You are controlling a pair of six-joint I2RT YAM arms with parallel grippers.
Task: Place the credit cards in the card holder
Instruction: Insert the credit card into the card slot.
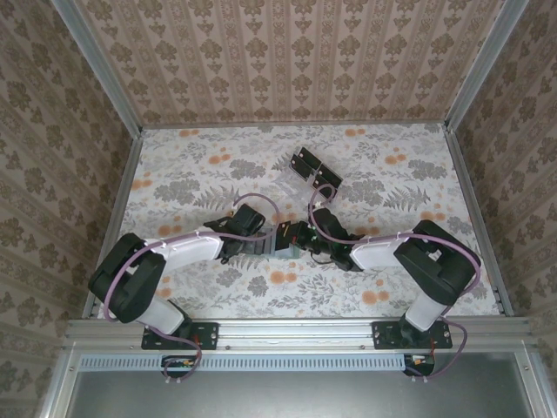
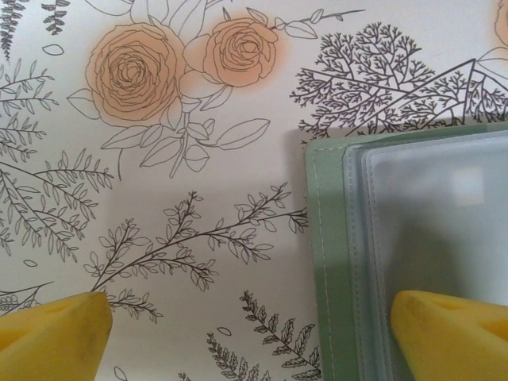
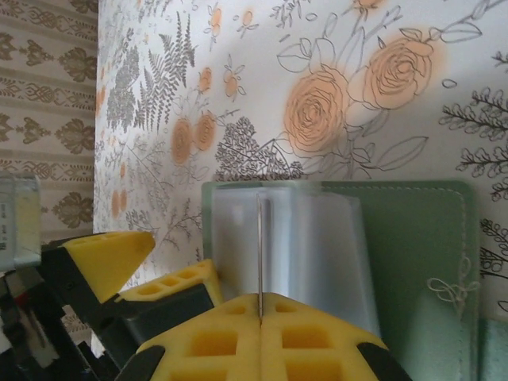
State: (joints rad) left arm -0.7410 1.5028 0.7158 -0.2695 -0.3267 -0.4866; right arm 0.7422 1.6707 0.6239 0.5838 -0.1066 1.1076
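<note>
Right gripper [image 3: 260, 317] pinched shut on an edge-on credit card [image 3: 260, 246], just above the clear sleeve [image 3: 313, 238] of the card holder [image 3: 421, 238]. Left gripper [image 2: 250, 329] spread wide and empty, straddling the holder's edge. Not yet inserted, by my reading; spare cards [image 1: 306, 162] lie well beyond both.

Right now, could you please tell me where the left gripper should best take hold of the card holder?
Its stitched green side edge, from straight above: the card holder lies flat and open, and the open left gripper straddles that edge, one finger over the clear sleeves.
</note>
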